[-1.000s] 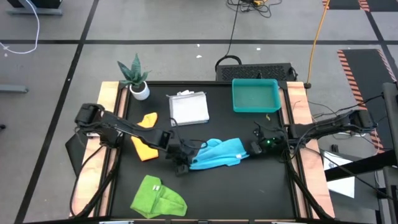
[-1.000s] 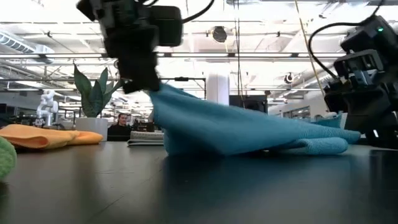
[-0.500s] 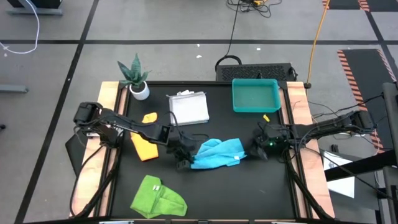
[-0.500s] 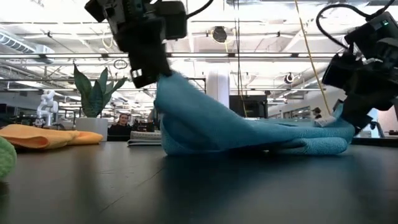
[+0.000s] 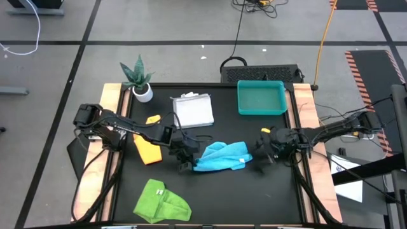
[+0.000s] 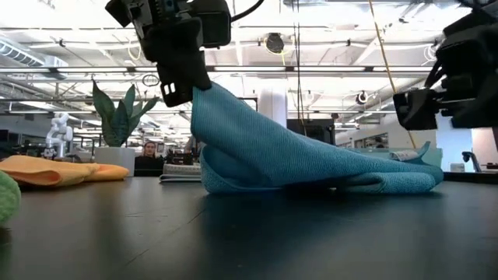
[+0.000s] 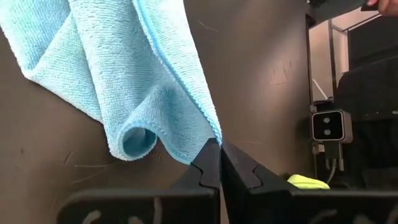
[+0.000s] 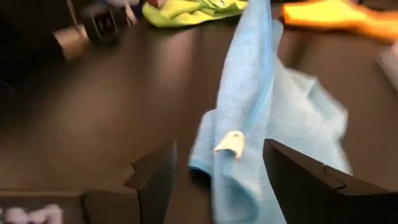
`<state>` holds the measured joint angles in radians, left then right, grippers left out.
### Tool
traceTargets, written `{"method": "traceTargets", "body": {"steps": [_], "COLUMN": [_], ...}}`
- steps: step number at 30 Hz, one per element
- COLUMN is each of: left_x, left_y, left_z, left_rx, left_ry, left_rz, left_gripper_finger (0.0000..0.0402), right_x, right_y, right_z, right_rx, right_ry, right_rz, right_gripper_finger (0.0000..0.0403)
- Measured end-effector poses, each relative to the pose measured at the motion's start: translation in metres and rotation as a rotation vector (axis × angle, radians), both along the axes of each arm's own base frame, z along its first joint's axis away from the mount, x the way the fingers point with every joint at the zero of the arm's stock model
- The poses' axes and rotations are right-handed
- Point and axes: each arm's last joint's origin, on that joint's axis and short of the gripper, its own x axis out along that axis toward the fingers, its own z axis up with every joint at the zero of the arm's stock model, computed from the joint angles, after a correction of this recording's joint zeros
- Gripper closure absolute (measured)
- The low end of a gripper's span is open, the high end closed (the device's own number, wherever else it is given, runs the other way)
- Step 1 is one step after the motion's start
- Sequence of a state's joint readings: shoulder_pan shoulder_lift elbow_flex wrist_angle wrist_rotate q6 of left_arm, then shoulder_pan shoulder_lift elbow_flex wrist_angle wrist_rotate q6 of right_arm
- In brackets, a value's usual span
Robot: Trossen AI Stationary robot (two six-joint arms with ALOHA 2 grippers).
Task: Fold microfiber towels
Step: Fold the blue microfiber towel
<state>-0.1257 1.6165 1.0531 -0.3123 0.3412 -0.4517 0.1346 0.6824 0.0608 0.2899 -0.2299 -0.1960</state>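
Now, working from my left: the lime green towel lies bunched near the front edge of the worktop, and the yellow-orange towel lies by the left edge, beside my left arm. The white-grey towel sits folded toward the back edge, with the teal tray at the back right.

My left tool is clenched on one corner of the light blue towel near the middle of the worktop. The left wrist view shows the fingertips pinched tight on the towel's edge, which the high view cannot resolve. The low view shows that this corner is lifted off the worktop while the rest slopes down and lies flat.

My right tool stands released, just off the towel's right end and not touching it. The right wrist view shows the small white tag on that near corner, lying between my spread fingers.
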Motion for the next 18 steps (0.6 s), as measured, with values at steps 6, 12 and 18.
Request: {"method": "traceTargets", "body": {"steps": [6, 12, 18], "left_x": [0.000, 0.000, 0.001], "left_y": [0.001, 0.002, 0.007], "left_z": [0.000, 0.000, 0.000], "left_rx": [-0.011, -0.013, -0.014], "left_ry": [0.010, 0.010, 0.009], "left_rz": [0.018, 0.023, 0.039], "left_gripper_finger": [0.0401, 0.0401, 0.0401], "right_x": [-0.001, -0.004, -0.003], "right_y": [0.007, 0.011, 0.011], "right_z": [-0.005, -0.011, -0.015], "right_rx": [-0.318, -0.342, -0.383], "right_ry": [-0.017, 0.029, 0.059], "right_rz": [-0.061, -0.008, -0.014], "right_gripper_finger": [0.0185, 0.0203, 0.0222]}}
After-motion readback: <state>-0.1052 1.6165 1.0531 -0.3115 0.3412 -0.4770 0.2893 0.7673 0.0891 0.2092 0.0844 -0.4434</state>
